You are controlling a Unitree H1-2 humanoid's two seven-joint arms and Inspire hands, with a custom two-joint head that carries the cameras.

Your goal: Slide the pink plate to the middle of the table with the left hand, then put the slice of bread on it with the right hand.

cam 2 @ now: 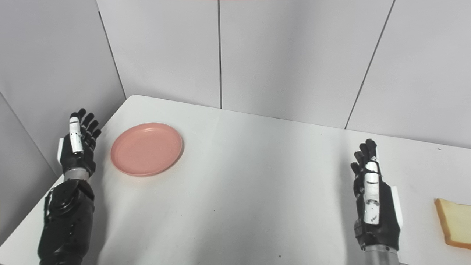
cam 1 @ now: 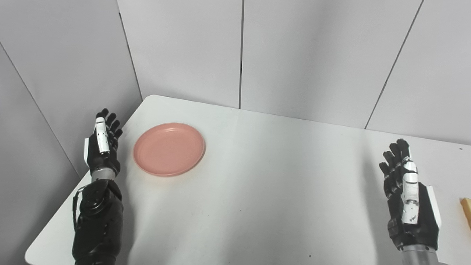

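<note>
A pink plate (cam 1: 169,149) lies empty on the white table (cam 1: 257,176) at the far left. My left hand (cam 1: 103,145) is open, fingers straight and pointing away, at the table's left edge just left of the plate and apart from it. My right hand (cam 2: 372,197) is open and empty, held upright at the near right. A slice of bread (cam 2: 456,222) lies flat on the table to the right of the right hand, apart from it; in the left eye view only its edge (cam 1: 466,211) shows.
Grey wall panels (cam 1: 239,51) stand behind the table and along its left side, close to my left hand. The table's left edge runs diagonally beside my left forearm (cam 1: 97,224).
</note>
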